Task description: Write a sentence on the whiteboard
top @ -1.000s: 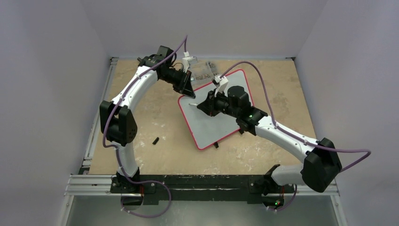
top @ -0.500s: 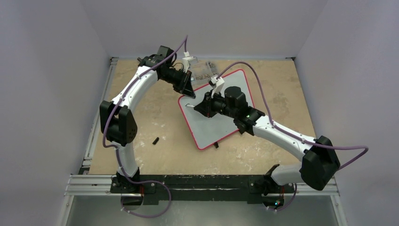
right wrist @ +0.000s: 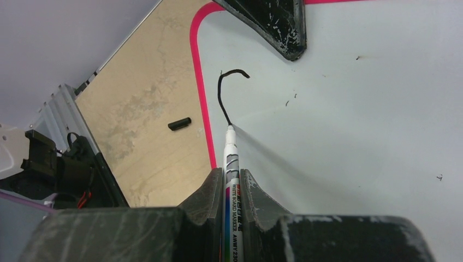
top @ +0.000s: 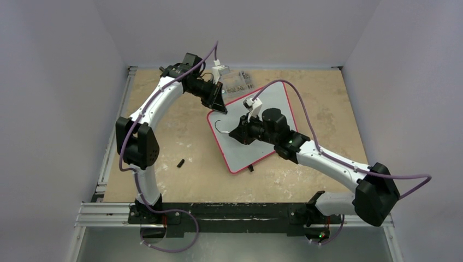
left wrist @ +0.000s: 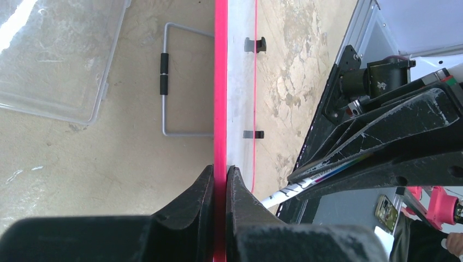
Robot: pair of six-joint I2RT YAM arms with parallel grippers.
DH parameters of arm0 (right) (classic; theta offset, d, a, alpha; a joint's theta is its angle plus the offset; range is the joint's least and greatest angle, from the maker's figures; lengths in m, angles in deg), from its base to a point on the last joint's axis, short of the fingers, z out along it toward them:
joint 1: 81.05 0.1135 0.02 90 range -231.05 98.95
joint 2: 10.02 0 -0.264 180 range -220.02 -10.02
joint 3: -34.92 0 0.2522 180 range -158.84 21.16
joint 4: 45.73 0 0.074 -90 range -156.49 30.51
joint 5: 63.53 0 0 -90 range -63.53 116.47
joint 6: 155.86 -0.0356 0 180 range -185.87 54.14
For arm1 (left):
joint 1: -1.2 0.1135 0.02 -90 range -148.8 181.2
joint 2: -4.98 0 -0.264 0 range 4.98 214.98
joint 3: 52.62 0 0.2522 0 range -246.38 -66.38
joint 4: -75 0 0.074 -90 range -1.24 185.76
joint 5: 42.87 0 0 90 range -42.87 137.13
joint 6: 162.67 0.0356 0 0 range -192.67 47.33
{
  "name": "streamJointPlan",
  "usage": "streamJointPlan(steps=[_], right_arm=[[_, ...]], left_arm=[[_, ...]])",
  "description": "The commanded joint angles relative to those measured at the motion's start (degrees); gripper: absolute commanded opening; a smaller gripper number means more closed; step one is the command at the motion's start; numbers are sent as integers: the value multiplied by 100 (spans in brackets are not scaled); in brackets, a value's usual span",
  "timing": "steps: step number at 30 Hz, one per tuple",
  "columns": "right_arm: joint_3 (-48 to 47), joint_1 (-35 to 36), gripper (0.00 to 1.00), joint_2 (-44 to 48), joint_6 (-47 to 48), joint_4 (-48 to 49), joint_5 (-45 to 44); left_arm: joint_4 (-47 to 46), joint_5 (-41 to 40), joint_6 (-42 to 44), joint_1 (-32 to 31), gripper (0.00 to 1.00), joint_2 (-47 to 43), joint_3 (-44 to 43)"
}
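The whiteboard [top: 273,103], white with a red-pink frame, lies tilted on the table's middle. My left gripper [top: 218,102] is shut on its far-left frame edge [left wrist: 220,109]. My right gripper [top: 238,132] is shut on a white whiteboard marker [right wrist: 231,164]. The marker's tip touches the board [right wrist: 355,109] at the end of a short curved black stroke [right wrist: 223,93]. The stroke also shows in the top view [top: 218,126], near the board's left corner.
A clear plastic box [top: 236,82] sits behind the board, also in the left wrist view [left wrist: 54,60]. A black marker cap [top: 180,162] lies on the table left of the board, also in the right wrist view [right wrist: 179,124]. A grey wire stand [left wrist: 174,82] lies beside the frame.
My right gripper has pulled the marker back toward me from the board's left corner. It leaves a curved black stroke there. The left arm has not moved.
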Motion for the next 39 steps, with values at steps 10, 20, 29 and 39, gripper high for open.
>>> streamJointPlan(steps=[10, 20, 29, 39], right_arm=[[-127, -3, 0, 327, 230, -409, -701], [-394, 0, 0, 369, 262, -551, -740], [-321, 0, 0, 835, 86, -503, -497], [-168, -3, 0, 1145, -84, -541, -770]], left_arm=[[177, -377, 467, -287, 0, -156, 128], [178, -419, 482, -309, 0, -174, 152], [255, -635, 603, -324, 0, -232, 178], [85, -1127, 572, -316, 0, -558, 398]])
